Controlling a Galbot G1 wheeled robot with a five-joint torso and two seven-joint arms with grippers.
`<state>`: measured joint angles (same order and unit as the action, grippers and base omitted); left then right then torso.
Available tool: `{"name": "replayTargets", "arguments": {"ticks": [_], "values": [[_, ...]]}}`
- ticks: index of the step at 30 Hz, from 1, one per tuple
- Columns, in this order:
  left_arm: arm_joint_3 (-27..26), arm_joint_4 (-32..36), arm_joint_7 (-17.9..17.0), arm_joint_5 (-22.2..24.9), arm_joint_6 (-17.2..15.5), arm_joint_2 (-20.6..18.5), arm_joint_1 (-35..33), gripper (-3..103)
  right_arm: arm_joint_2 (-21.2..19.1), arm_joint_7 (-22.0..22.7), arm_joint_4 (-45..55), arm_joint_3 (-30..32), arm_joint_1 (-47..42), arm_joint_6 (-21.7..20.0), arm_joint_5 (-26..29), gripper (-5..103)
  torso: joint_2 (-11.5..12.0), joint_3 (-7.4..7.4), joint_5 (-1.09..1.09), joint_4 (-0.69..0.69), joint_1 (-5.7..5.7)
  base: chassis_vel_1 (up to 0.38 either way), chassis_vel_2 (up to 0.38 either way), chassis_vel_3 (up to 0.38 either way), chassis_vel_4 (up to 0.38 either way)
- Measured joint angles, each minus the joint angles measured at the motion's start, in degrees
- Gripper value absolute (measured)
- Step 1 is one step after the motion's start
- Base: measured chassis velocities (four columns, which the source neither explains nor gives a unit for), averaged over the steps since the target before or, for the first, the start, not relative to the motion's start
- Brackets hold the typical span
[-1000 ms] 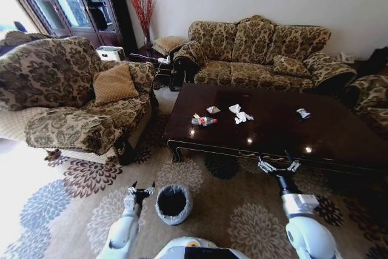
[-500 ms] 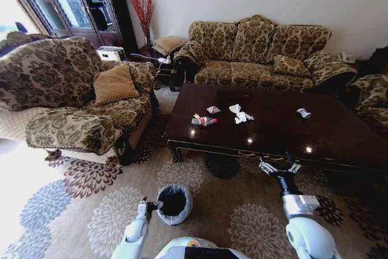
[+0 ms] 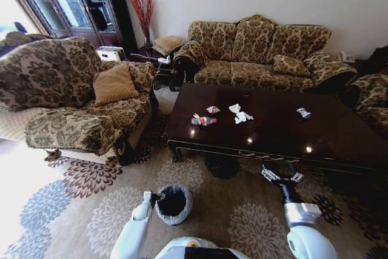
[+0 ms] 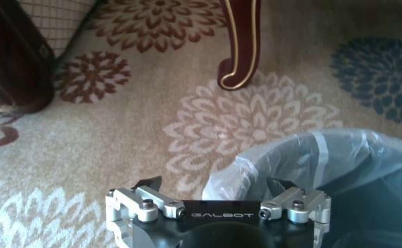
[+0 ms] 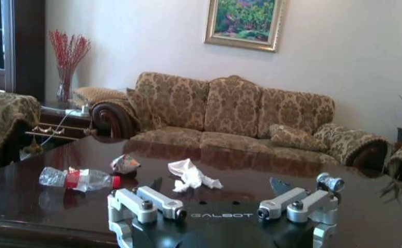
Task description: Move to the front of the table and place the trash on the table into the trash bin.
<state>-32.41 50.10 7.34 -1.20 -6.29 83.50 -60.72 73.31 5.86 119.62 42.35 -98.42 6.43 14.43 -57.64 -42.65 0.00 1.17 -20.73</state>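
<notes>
Beside trash bin (image 3: 173,203), left gripper (image 3: 153,198) moved closer, spread; right gripper (image 3: 282,177) spread, lower.

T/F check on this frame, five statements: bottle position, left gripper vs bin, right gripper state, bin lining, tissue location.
1. The plastic bottle lies on its side on the table. True.
2. The left gripper hangs open at the trash bin rim. True.
3. The right gripper grips the bottle. False: it is open and empty, short of the table edge.
4. The bin is unlined. False: a pale plastic bag lines it.
5. The white tissue lies on the carpet. False: it is on the table.
</notes>
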Motion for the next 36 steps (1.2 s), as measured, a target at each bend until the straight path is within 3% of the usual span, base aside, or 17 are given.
{"name": "replayTargets", "arguments": {"ticks": [5, 9, 11, 12, 15, 17, 24, 26, 27, 29, 30, 32, 33, 36], "values": [[-0.3, -1.3, 0.5, -1.4, 0.4, 0.0, 0.0, 101, 0.1, 0.2, -0.1, -0.4, 0.4, 0.0, -0.1, 100, 0.0, 0.00, 0.00, 0.00, 0.00, 0.000, 0.000, 0.000, 0.000], [-0.8, -1.9, 0.5, -1.7, 0.5, 0.4, 0.1, 95, 0.0, 0.6, -0.1, -0.5, 0.9, 0.0, -0.2, 100, 0.0, 0.00, 0.00, 0.01, 0.00, 0.000, 0.000, 0.000, 0.000], [-0.8, -1.9, 0.6, -1.9, 0.5, 0.6, 0.1, 85, -0.1, 0.7, -0.1, -0.5, 1.1, 0.0, -0.2, 100, 0.0, 0.00, 0.00, 0.00, 0.00, 0.000, 0.000, 0.000, 0.000], [-0.8, -1.9, 0.6, -1.9, 0.5, 0.6, 0.1, 85, -0.1, 0.7, -0.1, -0.5, 1.1, 0.0, -0.2, 100, 0.0, 0.00, 0.00, 0.00, 0.00, 0.000, 0.000, 0.000, 0.000], [-0.8, -2.0, 1.1, -2.6, 0.5, 0.9, 0.1, 68, -0.1, 1.0, -0.1, -0.4, 1.3, 0.0, -0.3, 100, 0.0, 0.00, 0.00, 0.00, 0.00, 0.000, 0.000, 0.000, 0.000], [-0.9, -2.0, 1.3, -2.8, 0.5, 0.9, 0.0, 68, 0.0, 1.1, -0.1, -0.5, 1.3, 0.0, -0.3, 100, 0.0, 0.00, 0.00, 0.00, 0.00, 0.000, 0.000, 0.000, 0.000], [-1.1, -1.6, 2.4, -3.3, 0.6, 0.6, -0.8, 35, 0.1, 1.3, -0.4, -0.6, 1.5, 0.1, -0.3, 100, 0.0, 0.00, 0.00, 0.00, 0.00, 0.000, 0.000, 0.000, 0.000], [-1.1, -1.6, 2.5, -3.3, 0.6, 0.6, -0.9, 35, 0.1, 1.3, -0.4, -0.7, 1.6, 0.1, -0.4, 100, 0.0, 0.00, 0.00, 0.00, 0.00, 0.000, 0.000, 0.000, 0.000], [-1.1, -1.6, 2.6, -3.5, 0.6, 0.6, -1.1, 25, 0.3, 1.3, -0.4, -0.8, 1.7, 0.2, -0.4, 100, 0.0, 0.00, 0.01, 0.00, 0.00, 0.000, 0.000, 0.000, 0.000], [-1.1, -1.7, 2.8, -3.6, 0.6, 0.7, -1.2, 25, 0.4, 1.3, -0.4, -0.9, 1.7, 0.2, -0.5, 100, 0.0, 0.00, 0.00, 0.00, 0.00, 0.000, 0.000, 0.000, 0.000], [-1.1, -1.7, 2.9, -3.8, 0.8, 0.7, -1.6, 14, 0.5, 1.2, -0.4, -1.0, 1.7, 0.3, -0.7, 100, 0.0, 0.00, 0.00, 0.00, 0.00, 0.000, 0.000, 0.000, 0.000], [-1.1, -1.7, 2.9, -3.8, 0.8, 0.7, -1.8, 14, 0.5, 1.2, -0.5, -1.0, 1.7, 0.4, -0.8, 100, 0.0, 0.00, 0.00, 0.00, 0.00, 0.000, 0.000, 0.000, 0.000], [-1.2, -1.6, 3.0, -3.8, 0.9, 0.7, -2.0, 4, 0.5, 1.2, -0.6, -1.0, 1.8, 0.4, -0.8, 100, 0.0, 0.00, 0.01, 0.00, 0.00, 0.000, 0.000, 0.000, 0.000], [-1.1, -1.6, 3.3, -3.9, 1.1, 0.7, -2.3, 3, 0.5, 1.2, -0.9, -1.0, 2.0, 0.6, -1.0, 100, 0.0, 0.00, 0.00, 0.00, 0.00, 0.000, 0.000, 0.000, 0.000]]}}
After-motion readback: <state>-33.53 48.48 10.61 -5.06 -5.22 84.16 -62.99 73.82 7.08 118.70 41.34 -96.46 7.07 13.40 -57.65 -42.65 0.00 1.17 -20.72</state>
